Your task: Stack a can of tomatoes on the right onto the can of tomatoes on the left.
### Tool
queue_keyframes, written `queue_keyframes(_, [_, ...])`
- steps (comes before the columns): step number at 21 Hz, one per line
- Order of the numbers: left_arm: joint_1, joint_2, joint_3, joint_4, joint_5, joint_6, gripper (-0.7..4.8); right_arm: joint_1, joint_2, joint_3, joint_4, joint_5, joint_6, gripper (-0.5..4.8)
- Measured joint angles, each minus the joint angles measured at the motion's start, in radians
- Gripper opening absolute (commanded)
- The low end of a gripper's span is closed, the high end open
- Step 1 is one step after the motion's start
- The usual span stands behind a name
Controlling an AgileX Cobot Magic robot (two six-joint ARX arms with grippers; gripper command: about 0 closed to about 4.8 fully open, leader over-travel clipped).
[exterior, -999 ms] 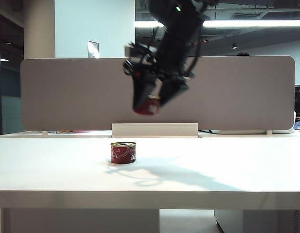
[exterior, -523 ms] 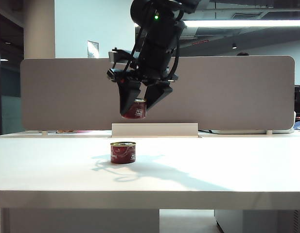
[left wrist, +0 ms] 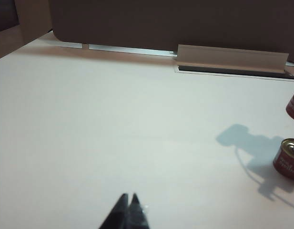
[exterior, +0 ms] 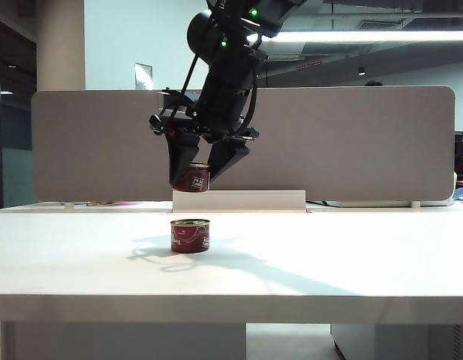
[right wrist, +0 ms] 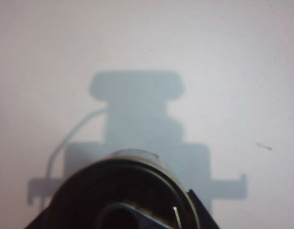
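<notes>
Broad white worktop point(exterior: 351, 262) fills lower frame. Grey rounded partition panel point(exterior: 366, 142) behind it, centre. Pale rectangular cable-slot flap point(exterior: 239, 200) raised at panel's foot. Small framed notice point(exterior: 144, 76) on wall, upper left.

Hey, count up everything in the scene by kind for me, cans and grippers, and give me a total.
Tomato cans: 2, the held can in the air, clamped in the right gripper, and the table can standing below it.
Grippers: 2, the right one above the table can, and the left gripper low over bare table, jaws together.
Total: 4
</notes>
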Motion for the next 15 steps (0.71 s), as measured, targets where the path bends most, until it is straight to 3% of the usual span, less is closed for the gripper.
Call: queue_keyframes(15, [0.000,0.000,0.000,0.000,0.000,0.000,-0.06,0.000,0.056,0.003,-0.059,-0.031,0.005,1.98])
